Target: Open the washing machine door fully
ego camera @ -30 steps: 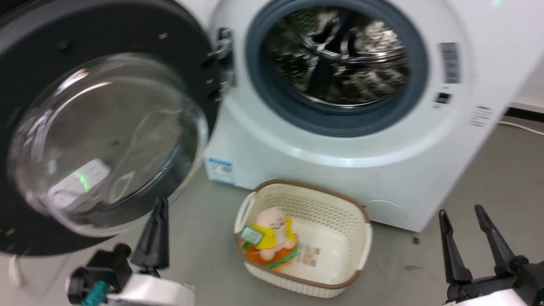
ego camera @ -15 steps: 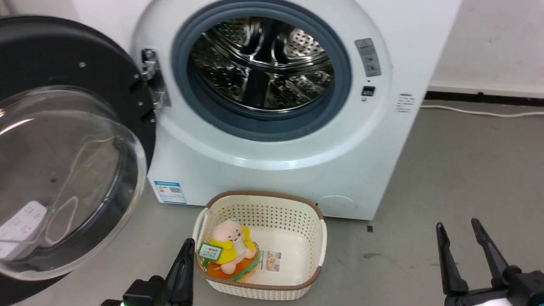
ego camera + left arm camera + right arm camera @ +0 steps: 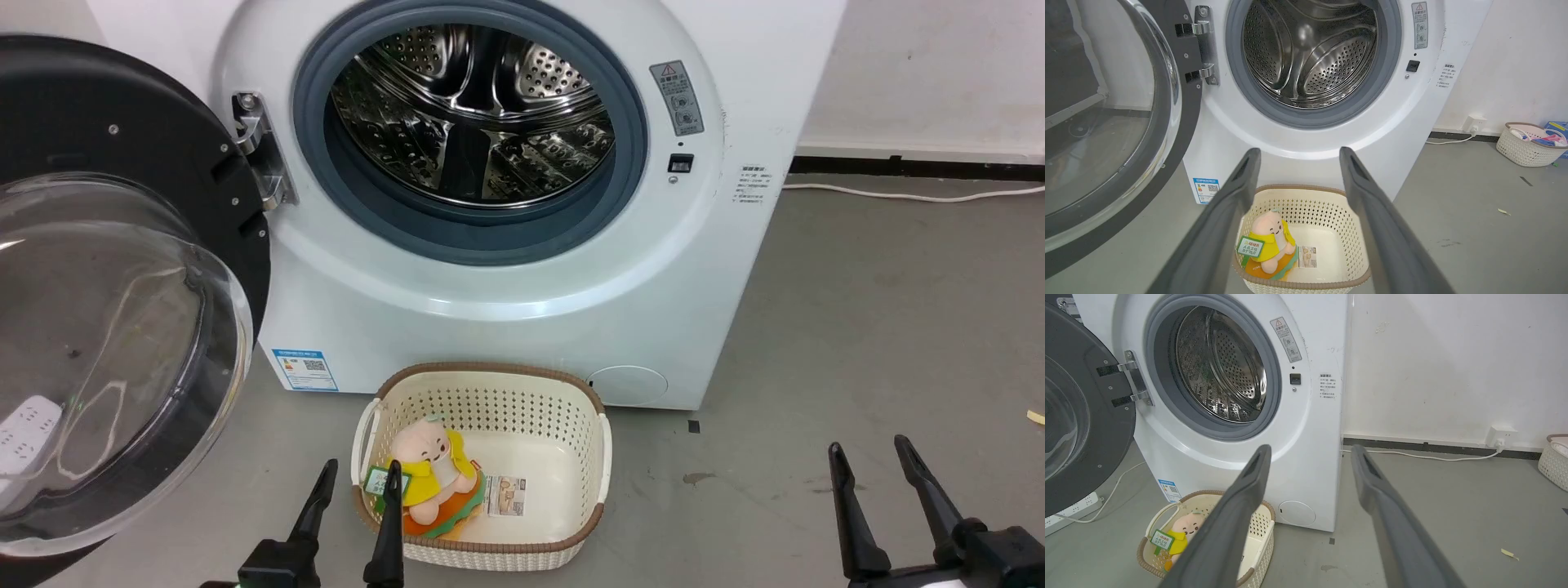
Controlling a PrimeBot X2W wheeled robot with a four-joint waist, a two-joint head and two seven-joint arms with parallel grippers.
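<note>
Since the door hangs wide off the machine's left edge, opening looks done; left gripper and right gripper, both spread empty, owe at most a nudge.

The washing machine door is glossy black around a clear glass bowl. The machine body is white, with a blue-grey rubber ring framing a shiny steel drum patterned with rows of small holes. Its label is blue and white. The basket is cream with a brown rim and a grid of holes in its walls. The plush toy has a peach head, a yellow top and an orange and green base. The floor is grey. The left pincer and the right pincer have black fingers.
</note>
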